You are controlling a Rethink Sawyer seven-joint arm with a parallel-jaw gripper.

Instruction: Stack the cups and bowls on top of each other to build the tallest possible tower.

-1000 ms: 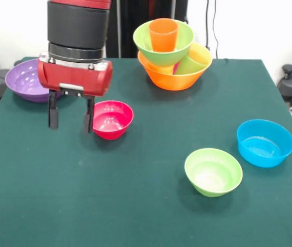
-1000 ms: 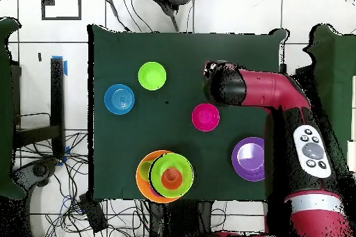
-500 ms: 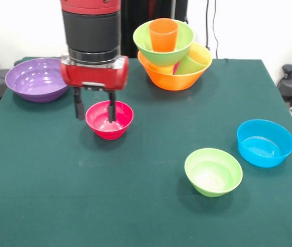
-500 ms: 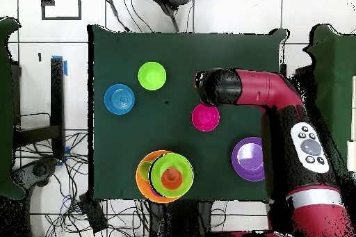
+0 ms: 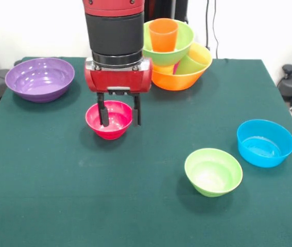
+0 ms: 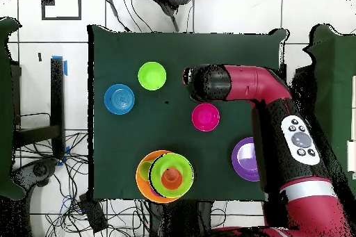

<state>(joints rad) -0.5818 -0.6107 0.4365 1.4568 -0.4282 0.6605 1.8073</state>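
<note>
In the front view, a dark green cloth-covered tabletop is seen carrying glossy round plastic bowls. The small pink-red bowl is taken as landmark. Directly above it the red and black arm is held upright, its red wrist block just over the bowl. The end effector is spread fairly wide and grips nothing: one dark finger is held high in front of the bowl, the other is seen just outside its right rim. To the upper left of the pink-red bowl the wide purple bowl, ribbed inside, is placed. To its upper right the tower is found: the large orange bowl at the base, the yellow tumbler and light green tumbler lying tilted in it, the large light green bowl on top, and the smooth orange-red tumbler upright inside. To the lower right sit the small light green bowl and, farther right, the medium blue bowl.

In the overhead view, the arm's rounded black end is seen just above the pink-red bowl; the end effector is hidden beneath it. The tower lies below left of that bowl, the purple bowl below right, partly covered by the arm.
</note>
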